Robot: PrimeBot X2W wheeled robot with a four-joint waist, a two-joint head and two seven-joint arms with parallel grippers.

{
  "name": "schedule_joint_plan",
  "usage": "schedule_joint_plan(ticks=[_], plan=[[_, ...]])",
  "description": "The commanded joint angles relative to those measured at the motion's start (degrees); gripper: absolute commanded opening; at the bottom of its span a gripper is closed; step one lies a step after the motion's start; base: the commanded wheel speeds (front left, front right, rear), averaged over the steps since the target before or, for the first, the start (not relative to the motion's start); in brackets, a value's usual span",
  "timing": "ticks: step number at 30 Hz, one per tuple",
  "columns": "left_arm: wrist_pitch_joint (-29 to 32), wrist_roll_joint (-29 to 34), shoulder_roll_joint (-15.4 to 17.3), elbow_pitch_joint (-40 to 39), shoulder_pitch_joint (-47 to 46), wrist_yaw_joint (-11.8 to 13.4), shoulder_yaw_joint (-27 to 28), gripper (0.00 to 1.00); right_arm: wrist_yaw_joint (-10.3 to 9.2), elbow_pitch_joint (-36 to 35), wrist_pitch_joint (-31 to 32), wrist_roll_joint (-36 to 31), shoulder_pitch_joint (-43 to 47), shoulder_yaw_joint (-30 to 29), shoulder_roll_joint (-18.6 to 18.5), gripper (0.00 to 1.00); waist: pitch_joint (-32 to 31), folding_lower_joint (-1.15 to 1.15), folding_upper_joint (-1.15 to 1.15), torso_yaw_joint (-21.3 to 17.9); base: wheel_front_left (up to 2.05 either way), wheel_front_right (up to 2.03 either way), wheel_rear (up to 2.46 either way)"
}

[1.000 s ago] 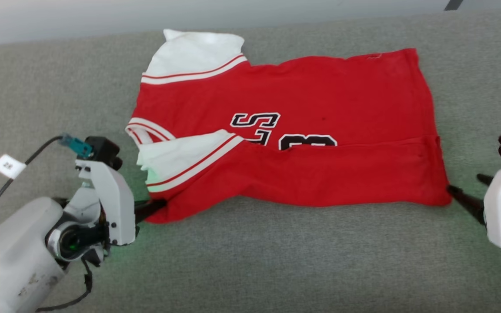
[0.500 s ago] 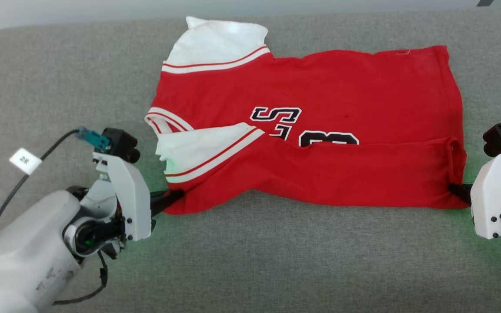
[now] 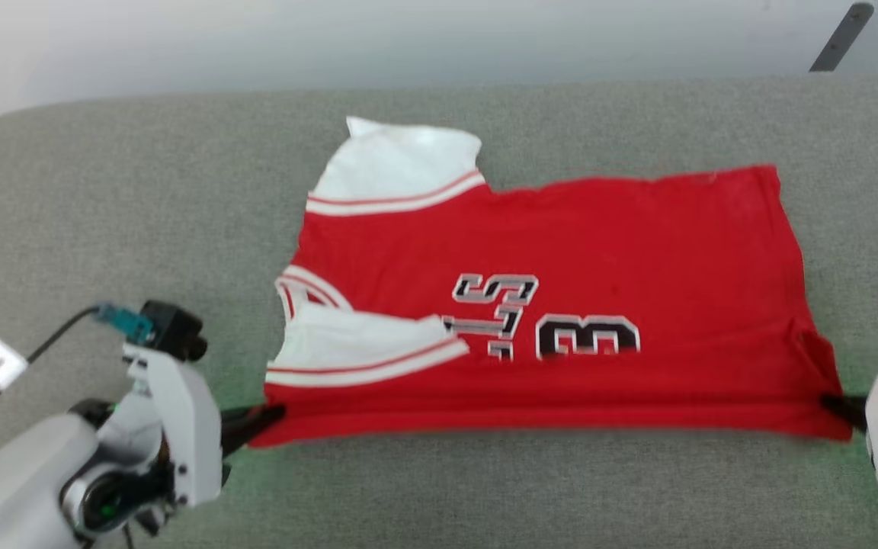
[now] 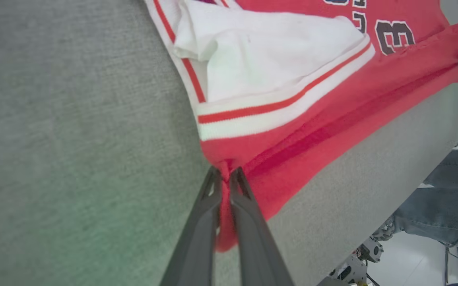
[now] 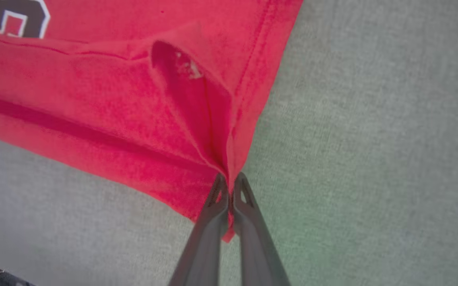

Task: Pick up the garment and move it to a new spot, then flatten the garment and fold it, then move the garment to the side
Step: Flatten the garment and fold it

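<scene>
the garment (image 3: 561, 252) lies spread near the middle of the grey-covered table (image 3: 104, 229), collar end toward the robot's left and hem toward its right. its near long edge is folded over onto the front, and the fold hides the lower part of the black print (image 3: 546, 320) (an "s", an "l" and a "3" are all that can be read). one white sleeve (image 3: 401, 164) sticks out on the far side; the other lies folded onto the red body. the left pincer (image 3: 267, 415) is closed on the near corner at the shoulder end, and in the left wrist view its fingers (image 4: 249, 222) pinch a bunch of red cloth. the right pincer (image 3: 835, 404) is clamped on the near corner at the hem end; in the right wrist view the folded layer gapes open just above its tips. the near edge runs straight between the two pincers. a leg in jeans (image 4: 443, 210) shows past the table edge.
</scene>
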Motion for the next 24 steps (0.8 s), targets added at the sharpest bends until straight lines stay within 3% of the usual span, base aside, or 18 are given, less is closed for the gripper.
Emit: schedule_joint_plan(ticks=[1, 6, 7, 8, 9, 11, 16, 20, 24], plan=[[-0.42, -0.22, 1.41, -0.61, 1.3, 0.69, 0.24, 0.0, -0.08, -0.67, 0.44, 0.06, 1.45, -0.88, -0.87, 0.0, -0.67, 0.0, 0.0, 0.17, 0.0, 0.0, 0.0], [-1.72, -0.47, 4.54, -8.02, 5.56, 3.2, -0.35, 0.0, -0.08, -5.05, 1.32, 1.07, 6.83, -4.04, -1.85, 0.0, -1.17, 0.0, 0.0, 0.16, 0.0, 0.0, 0.0], [-2.14, -0.53, 4.82, -9.02, 6.24, 3.7, -0.38, 0.11, -0.08, -5.93, 1.08, 0.87, 7.55, -4.93, -1.68, 0.26, -1.26, 0.0, 0.0, 0.18, 0.0, 0.0, 0.0], [-2.69, -0.49, 5.05, -9.92, 6.63, 4.25, -0.25, 0.36, -0.08, -6.6, 0.55, 0.31, 7.97, -5.87, -1.35, 0.69, -1.35, 0.0, 0.0, 0.18, 0.0, 0.0, 0.0], [-3.31, -0.33, 5.25, -10.55, 7.0, 4.79, -0.04, 0.55, -0.08, -6.96, 0.18, -0.1, 8.51, -6.88, -0.82, 1.0, -1.45, 0.0, 0.0, 0.17, 0.0, 0.0, 0.0], [-4.64, -0.18, 5.39, -11.71, 7.69, 5.57, 0.3, 1.0, -0.07, -7.99, -0.35, -1.07, 9.43, -8.33, 0.23, 1.0, -1.71, 0.0, 0.0, 0.17, 0.0, 0.0, 0.0], [-8.63, -0.65, 6.94, -14.67, 8.95, 7.51, 2.42, 1.0, -0.07, -10.67, -3.36, -3.82, 10.22, -13.59, 3.4, 1.0, -2.16, 0.0, 0.0, 0.3, 0.0, 0.0, 0.0], [-13.82, 0.02, 7.3, -15.83, 8.58, 9.42, 5.31, 1.0, -0.07, -12.72, -10.0, -8.37, 8.95, -16.18, 7.17, 1.0, -2.06, 0.0, 0.0, 0.57, 0.0, 0.0, 0.0], [-18.2, 2.76, 5.64, -14.05, 6.13, 10.38, 7.07, 1.0, -0.06, -12.24, -18.67, -12.45, 6.29, -16.68, 11.66, 1.0, -1.06, 0.0, 0.0, -0.01, 0.0, 0.0, 0.0]])
